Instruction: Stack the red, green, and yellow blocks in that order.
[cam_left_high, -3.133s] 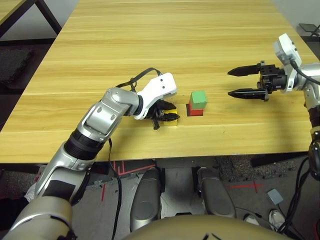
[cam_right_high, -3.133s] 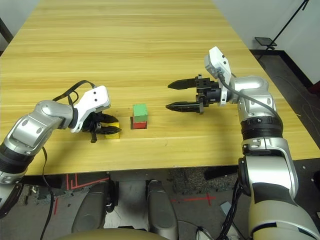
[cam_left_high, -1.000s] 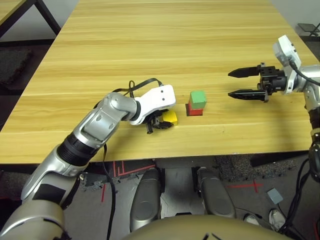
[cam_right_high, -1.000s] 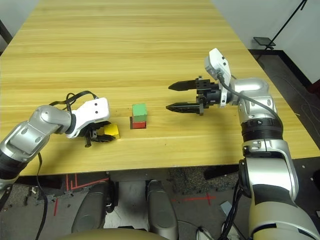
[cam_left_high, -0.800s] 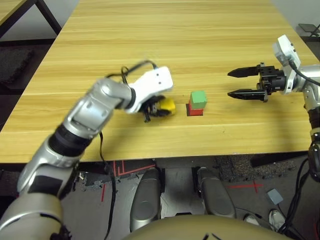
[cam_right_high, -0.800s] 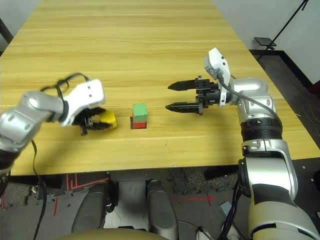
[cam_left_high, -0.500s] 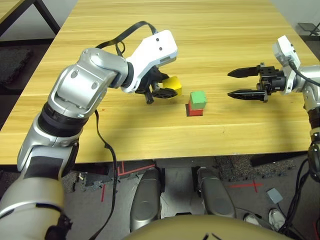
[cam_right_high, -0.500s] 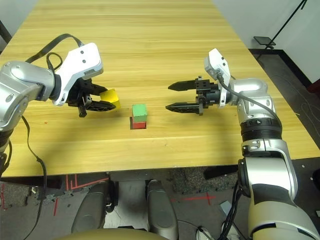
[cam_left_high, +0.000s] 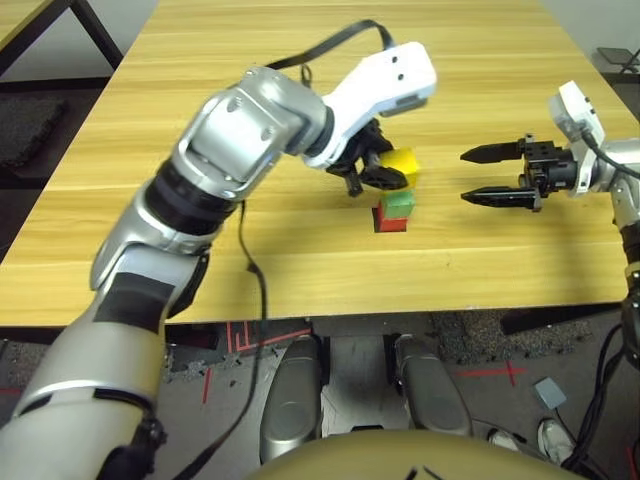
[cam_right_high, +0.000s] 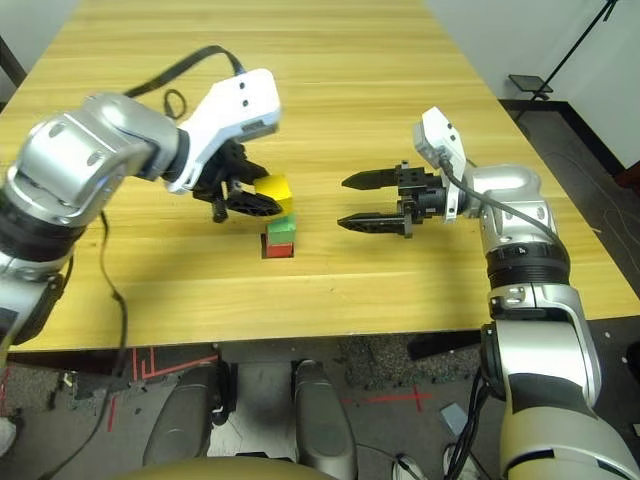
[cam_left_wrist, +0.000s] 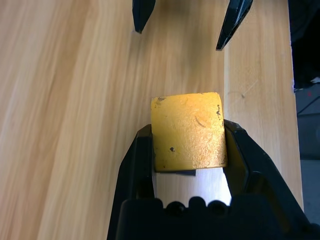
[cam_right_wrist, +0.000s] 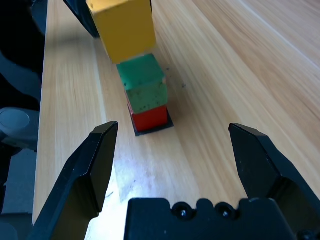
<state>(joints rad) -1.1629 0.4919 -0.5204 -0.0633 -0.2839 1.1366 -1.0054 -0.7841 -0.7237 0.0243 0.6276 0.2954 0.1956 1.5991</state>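
The green block (cam_left_high: 398, 204) sits on the red block (cam_left_high: 391, 222) near the middle of the table (cam_left_high: 300, 90). Just above them hangs the yellow block (cam_left_high: 402, 165), with my left gripper (cam_left_high: 385, 172) shut on it; the left wrist view shows the yellow block (cam_left_wrist: 188, 131) clamped between both fingers. In the right wrist view the yellow block (cam_right_wrist: 125, 26) hovers slightly off-centre over the green block (cam_right_wrist: 144, 84) and red block (cam_right_wrist: 149, 116). My right gripper (cam_left_high: 491, 175) stands open to the right of the stack, pointing at it, nothing between its fingers.
A flat black square patch (cam_right_wrist: 152, 128) lies under the red block. The wooden table stretches bare behind and to both sides of the stack. Its front edge (cam_left_high: 300, 315) runs close below.
My left gripper has lifted the yellow block off the table and carried it right, to just above the green block. The right gripper has stayed where it was, open.
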